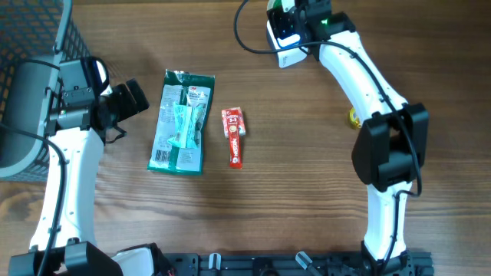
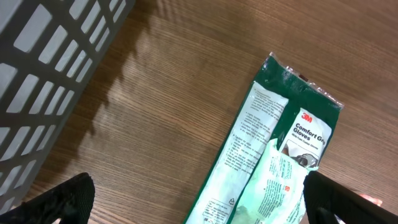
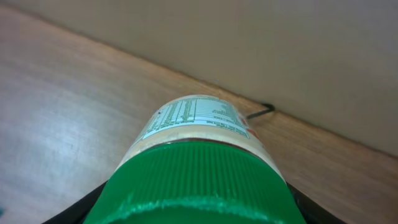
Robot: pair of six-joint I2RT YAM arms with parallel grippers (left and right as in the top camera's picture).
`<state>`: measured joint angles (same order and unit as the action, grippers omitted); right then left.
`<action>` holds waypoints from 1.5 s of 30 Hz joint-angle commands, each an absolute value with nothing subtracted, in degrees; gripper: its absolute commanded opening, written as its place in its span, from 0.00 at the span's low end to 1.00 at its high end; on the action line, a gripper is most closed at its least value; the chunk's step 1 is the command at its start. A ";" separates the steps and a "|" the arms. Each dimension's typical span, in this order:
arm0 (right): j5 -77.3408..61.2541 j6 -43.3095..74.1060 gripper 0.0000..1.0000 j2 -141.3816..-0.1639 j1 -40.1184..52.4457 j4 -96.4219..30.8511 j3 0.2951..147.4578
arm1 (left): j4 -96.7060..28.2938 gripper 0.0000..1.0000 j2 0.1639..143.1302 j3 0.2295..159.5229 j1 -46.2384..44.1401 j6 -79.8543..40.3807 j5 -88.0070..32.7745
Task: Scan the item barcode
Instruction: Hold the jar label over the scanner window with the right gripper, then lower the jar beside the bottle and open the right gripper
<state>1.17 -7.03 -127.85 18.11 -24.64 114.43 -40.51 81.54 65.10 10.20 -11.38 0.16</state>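
My right pincer [image 3: 194, 208] is pinching a jar [image 3: 198, 134] by its green ribbed lid [image 3: 196, 177]. Only the dark edges of my fingers [image 3: 84, 208] show, at the bottom corners of the right wrist view. The lid fills the lower part of that view and hides most of the jar's body. Beyond it I see one strip of label [image 3: 193, 118] with a table of fine print too small to read, and I can make out no barcode there. The jar is at the far edge of the bench [image 1: 307, 176], near a pale wall [image 3: 261, 50], with a thin dark cable [image 3: 261, 112] lying at the wall's foot. From overhead this end of my arm sits at the top border, partly cut off.

There is bare wood between that arm and the red packet [image 1: 233, 136]. Just left of the packet, apart from it, lies a green glove pack [image 1: 181, 121]. My left pincer [image 2: 199, 205] hangs spread wide over bare wood left of the pack, holding nothing. Open wood separates the pack from the grey basket [image 1: 31, 69] at the left edge. A small yellow thing [image 1: 354, 117] is mostly hidden behind my right arm.
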 commanded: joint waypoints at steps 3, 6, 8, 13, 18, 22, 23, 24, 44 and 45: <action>-3.16 -2.85 0.15 -129.05 17.32 -16.01 114.67 | -40.36 1.00 81.49 65.36 10.39 -10.68 0.32; -3.07 -2.83 0.14 -129.21 17.26 -14.85 114.67 | -40.36 1.00 81.49 65.36 10.39 -10.68 0.32; -3.07 -2.96 0.14 -129.93 17.21 -14.70 114.67 | -40.36 1.00 81.49 65.36 10.39 -10.68 0.32; -3.05 -2.81 0.15 -131.33 17.21 -13.87 114.69 | -40.36 1.00 81.49 65.36 10.39 -10.68 0.32; -2.42 -3.03 0.11 -123.15 17.17 -10.15 114.69 | -40.36 1.00 81.49 65.36 10.39 -10.68 0.32; -2.44 -2.79 0.11 -113.75 17.17 -20.21 114.69 | -40.36 1.00 81.49 65.36 10.39 -10.68 0.32; -2.44 -2.79 0.12 -111.53 17.17 -25.89 114.69 | -40.36 1.00 81.49 65.36 10.39 -10.68 0.32; -2.44 -2.44 0.12 -109.16 17.17 -34.30 114.69 | -40.36 1.00 81.49 65.36 10.39 -10.68 0.32; -2.42 10.44 0.42 -109.30 17.17 -66.96 85.80 | -40.36 1.00 81.49 65.36 10.39 -10.68 0.32; -2.42 10.41 0.61 -109.30 17.17 -65.93 85.23 | -40.36 1.00 81.49 65.36 10.39 -10.68 0.32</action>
<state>-2.33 9.43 -109.34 17.34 -67.59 86.52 -40.40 81.58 65.10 10.20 -11.38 0.14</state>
